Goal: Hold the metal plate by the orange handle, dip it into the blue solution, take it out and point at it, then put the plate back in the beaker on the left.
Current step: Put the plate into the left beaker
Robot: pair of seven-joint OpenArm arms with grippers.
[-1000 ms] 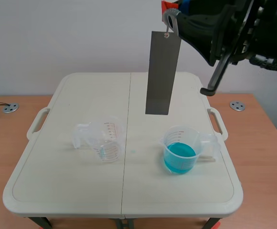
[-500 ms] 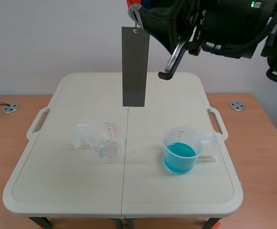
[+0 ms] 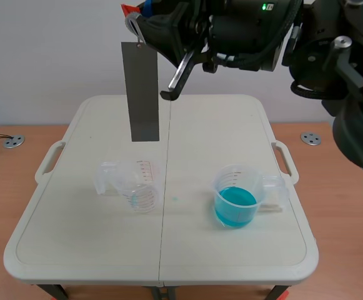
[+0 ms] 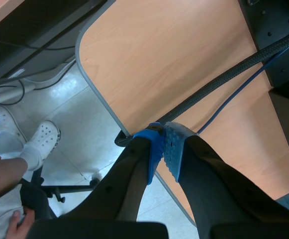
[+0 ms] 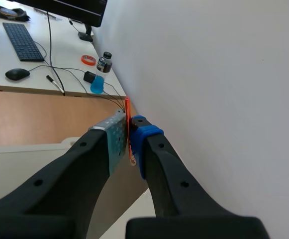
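Note:
A grey metal plate hangs upright from an orange handle high over the table's back left. My right gripper, reaching in from the right across the top, is shut on that handle. The plate's lower edge is above the clear empty beaker on the left. The beaker of blue solution stands on the right. My left gripper is shut on nothing, off the table over a wooden desk edge; it does not show in the scene view.
The white folding table sits on a wooden desk. In the left wrist view are cables and a person's shoes on the floor. A keyboard and a mouse lie on another desk.
My right arm has carried the hanging plate leftward, from above the blue-solution beaker to above the empty beaker. The beakers have not moved.

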